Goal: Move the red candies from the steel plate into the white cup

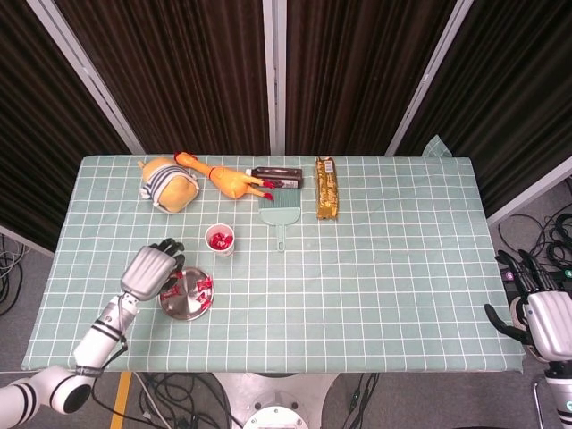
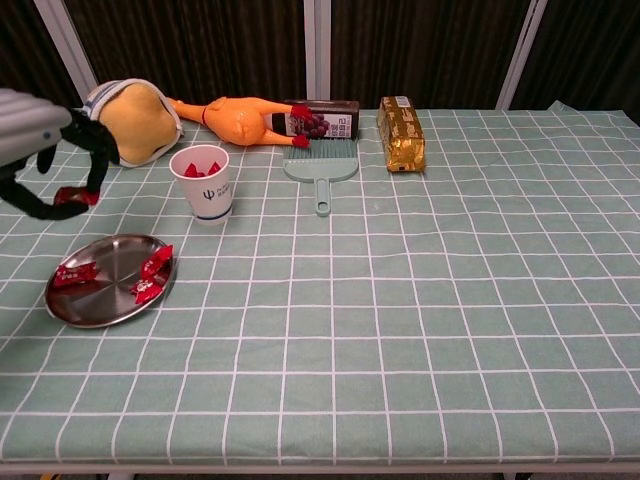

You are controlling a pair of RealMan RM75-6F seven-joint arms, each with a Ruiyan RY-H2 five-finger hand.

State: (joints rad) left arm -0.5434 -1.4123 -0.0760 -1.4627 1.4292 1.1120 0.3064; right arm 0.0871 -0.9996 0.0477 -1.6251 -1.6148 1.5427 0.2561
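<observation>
The steel plate [image 2: 105, 305] lies near the table's front left with red candies [image 2: 150, 275] on it, also seen as the plate [image 1: 183, 307] in the head view. The white cup [image 2: 203, 183] stands behind it with red candies inside; in the head view the cup [image 1: 220, 239] sits right of my left hand. My left hand [image 2: 50, 150] hangs above the table left of the cup, pinching a red candy [image 2: 72, 199] between thumb and finger. From overhead, the left hand [image 1: 150, 270] is above the plate's left rim. My right hand [image 1: 536, 308] rests off the table's right edge, fingers spread, holding nothing.
Along the back stand a striped plush toy [image 2: 128, 120], a rubber chicken [image 2: 235, 119], a dark box [image 2: 322, 119], a green brush [image 2: 321, 165] and a gold wrapped bar [image 2: 400, 133]. Green checked cloth [image 2: 420, 300] covers the table.
</observation>
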